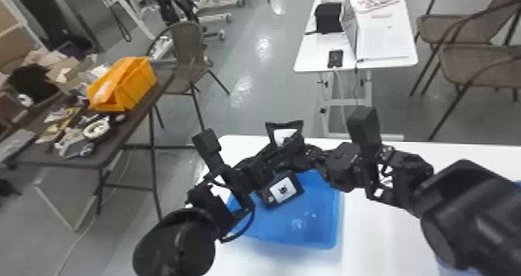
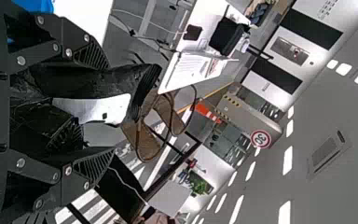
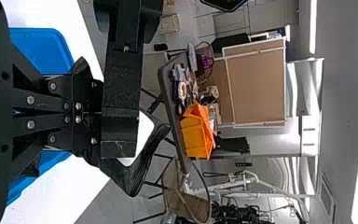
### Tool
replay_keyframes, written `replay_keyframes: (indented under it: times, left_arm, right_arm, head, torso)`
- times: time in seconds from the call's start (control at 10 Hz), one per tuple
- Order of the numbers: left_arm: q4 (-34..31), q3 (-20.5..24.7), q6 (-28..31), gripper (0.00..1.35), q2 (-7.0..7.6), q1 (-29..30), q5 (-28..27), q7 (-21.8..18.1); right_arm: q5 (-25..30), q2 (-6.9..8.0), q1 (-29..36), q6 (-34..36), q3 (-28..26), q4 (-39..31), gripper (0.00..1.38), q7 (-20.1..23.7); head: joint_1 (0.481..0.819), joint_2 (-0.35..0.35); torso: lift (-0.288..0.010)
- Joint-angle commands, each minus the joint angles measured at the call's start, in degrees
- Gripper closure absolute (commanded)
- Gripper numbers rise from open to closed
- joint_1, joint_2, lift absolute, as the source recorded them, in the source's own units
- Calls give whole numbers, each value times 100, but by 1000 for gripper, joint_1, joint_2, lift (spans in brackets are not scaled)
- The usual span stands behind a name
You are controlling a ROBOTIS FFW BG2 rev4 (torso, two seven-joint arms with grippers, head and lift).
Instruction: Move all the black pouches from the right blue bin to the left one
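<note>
Passing a black pouch [image 3: 137, 175] from the right claw [image 3: 98, 113] to the left claw [image 2: 111, 106] looks to be the step in hand.

Right claw: narrow, fingers closed together on the pouch, white-labelled face partly exposed. Left claw: wide, fingers well parted with the pouch between them; it does not appear clamped, though contact at the pads is hard to judge.

Position: the claws meet above the left blue bin [image 1: 310, 230] on the white counter [image 1: 387, 228]. A corner of the right blue bin [image 1: 449, 270] shows beneath the right arm; its contents cannot be told.

Next move, as judged: close the left claw on the pouch, confirm the grip, then let the right claw release and back off before lowering the pouch into the left bin. Releasing too early risks a drop; pulling both ways may twist the soft body.
</note>
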Motion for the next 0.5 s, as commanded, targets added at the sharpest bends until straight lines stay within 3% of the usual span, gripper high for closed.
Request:
replay_keyframes:
  times: [0.0,0.4]
  left_arm:
    - [-34,-37,-252,1216,-28,51,-11,0]
    - [-34,-99,-911,1216,-125,182,-11,44]
  right_arm:
    - [-8,-3,-1,-1,-1,8,1283,0]
    - [35,41,122,-53,-97,8,1277,9]
  head:
    - [695,335]
    - [695,338]
  torso:
    - [0]
    - [0]
